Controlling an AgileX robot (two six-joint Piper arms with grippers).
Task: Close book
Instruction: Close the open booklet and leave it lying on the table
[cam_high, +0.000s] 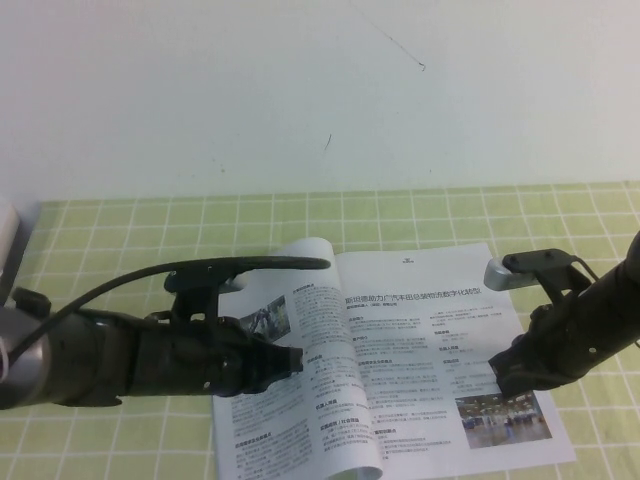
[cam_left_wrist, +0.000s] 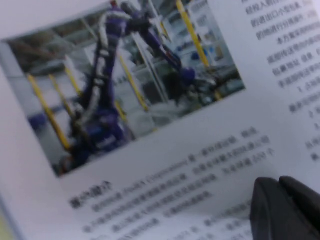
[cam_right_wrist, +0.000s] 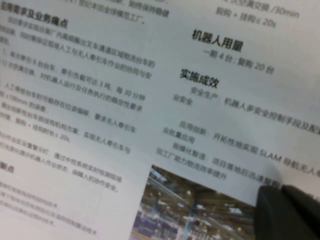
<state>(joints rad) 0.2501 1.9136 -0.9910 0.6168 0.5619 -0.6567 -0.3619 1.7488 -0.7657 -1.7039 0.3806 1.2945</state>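
Observation:
An open book with printed white pages lies on the green checked cloth. Its left page curls upward at the far edge. My left gripper reaches in from the left, its shut tips over the left page near the spine. In the left wrist view the left gripper hovers just over text below a photo of a blue robot arm. My right gripper is shut over the right page's outer part, above a colour photo. The right wrist view shows the right gripper at that photo's edge.
A plain white wall rises behind the table. The left arm's black cable arches over the cloth. A grey-white piece of equipment shows at the left edge. Bare cloth lies beyond the book and to its right.

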